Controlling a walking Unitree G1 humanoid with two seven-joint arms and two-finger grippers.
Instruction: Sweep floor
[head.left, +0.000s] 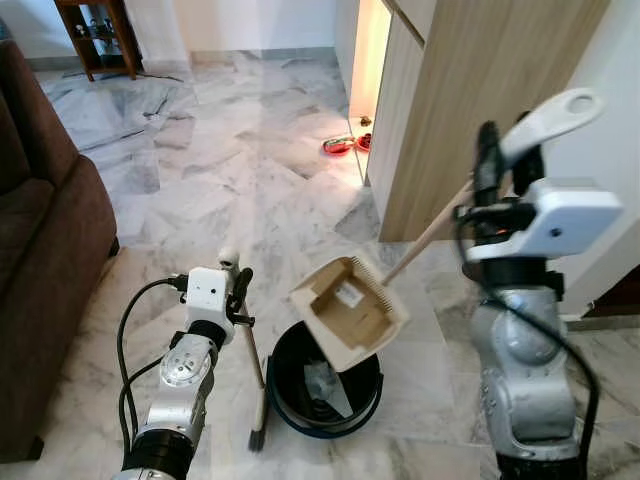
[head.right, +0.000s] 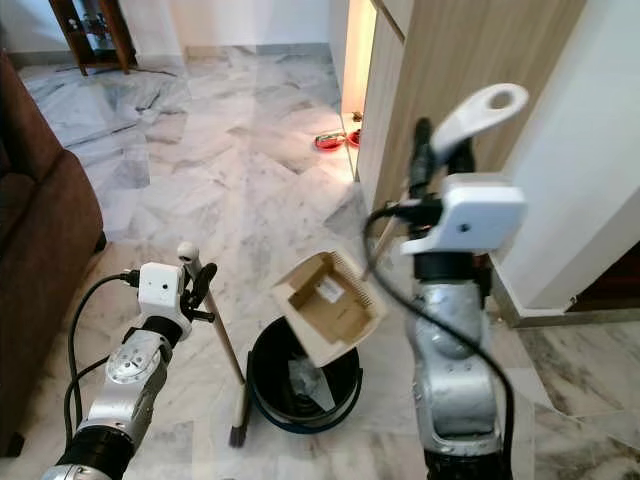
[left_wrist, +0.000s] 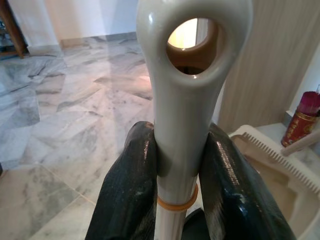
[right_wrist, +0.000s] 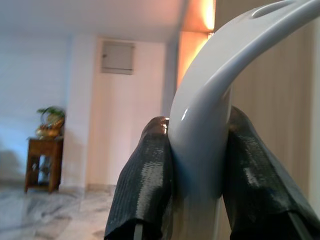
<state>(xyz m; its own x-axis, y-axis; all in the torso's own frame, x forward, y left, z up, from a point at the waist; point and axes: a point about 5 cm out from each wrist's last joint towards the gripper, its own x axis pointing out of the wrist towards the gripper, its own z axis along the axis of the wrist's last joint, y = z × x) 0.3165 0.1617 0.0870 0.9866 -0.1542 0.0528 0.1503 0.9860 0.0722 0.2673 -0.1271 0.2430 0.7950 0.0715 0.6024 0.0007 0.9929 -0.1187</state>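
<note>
A cream dustpan (head.left: 348, 312) hangs tilted over a black bin (head.left: 322, 383), its mouth turned down toward the bin. Its long wooden handle (head.left: 428, 237) rises to a white looped grip (head.left: 553, 117), and my right gripper (head.left: 506, 160) is shut on that grip. My left gripper (head.left: 236, 290) is shut on the top of a small broom (head.left: 252, 358) that stands upright just left of the bin, bristles on the floor. In the left wrist view both black fingers (left_wrist: 131, 190) clamp the broom's cream handle (left_wrist: 185, 100). Crumpled paper (head.left: 322, 381) lies in the bin.
A brown sofa (head.left: 45, 250) stands along the left. A wooden cabinet (head.left: 470, 110) and a white wall lie to the right, with red bowls (head.left: 338, 146) on the floor beside the cabinet. A dark wooden shelf (head.left: 98, 35) stands far back. Marble floor (head.left: 230, 180) stretches ahead.
</note>
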